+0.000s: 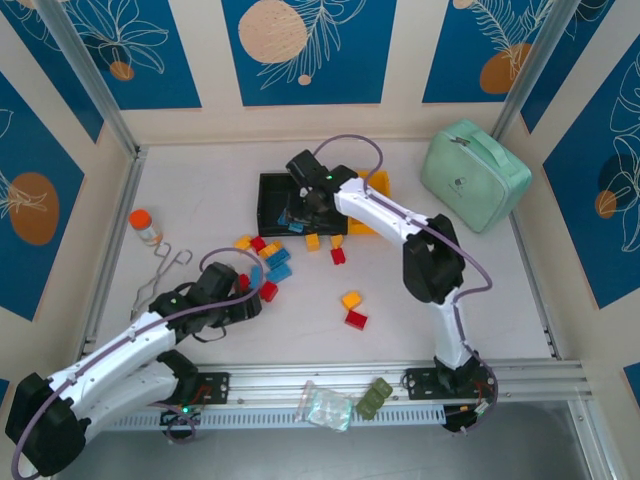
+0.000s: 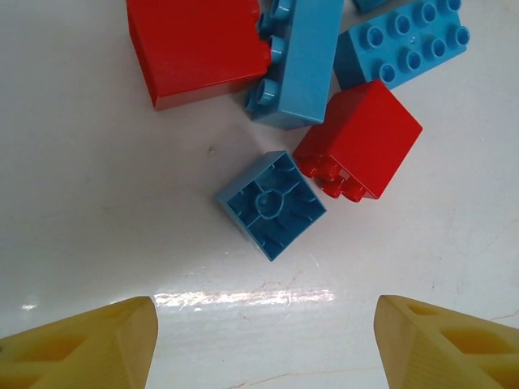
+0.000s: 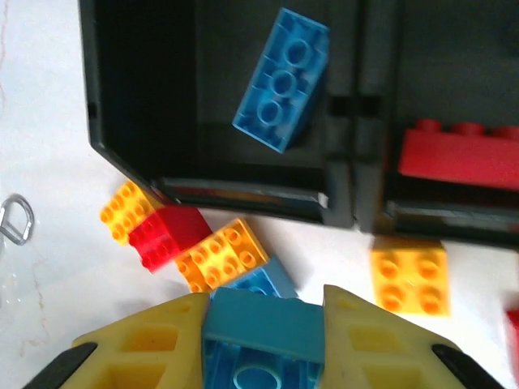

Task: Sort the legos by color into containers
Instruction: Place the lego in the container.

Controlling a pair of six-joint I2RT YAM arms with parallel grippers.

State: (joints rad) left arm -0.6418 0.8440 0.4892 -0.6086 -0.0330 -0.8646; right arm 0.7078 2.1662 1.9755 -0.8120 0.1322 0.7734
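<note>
Plastic legos (image 1: 272, 262), hard, light and slick-sided, lie scattered mid-tabletop (image 1: 480, 290) before the bins (image 1: 268, 200). They look best pinched across two flat opposite walls, clear of the studs. The right hand (image 3: 263, 308) grips a blue brick (image 3: 259, 328) that way at the black bin (image 3: 122, 121), near its front wall, where a second blue brick (image 3: 282, 79) lies inside. The left hand (image 2: 263, 312), wide and empty, hovers over an upturned blue brick (image 2: 271, 204). No lettering is legible.
</note>
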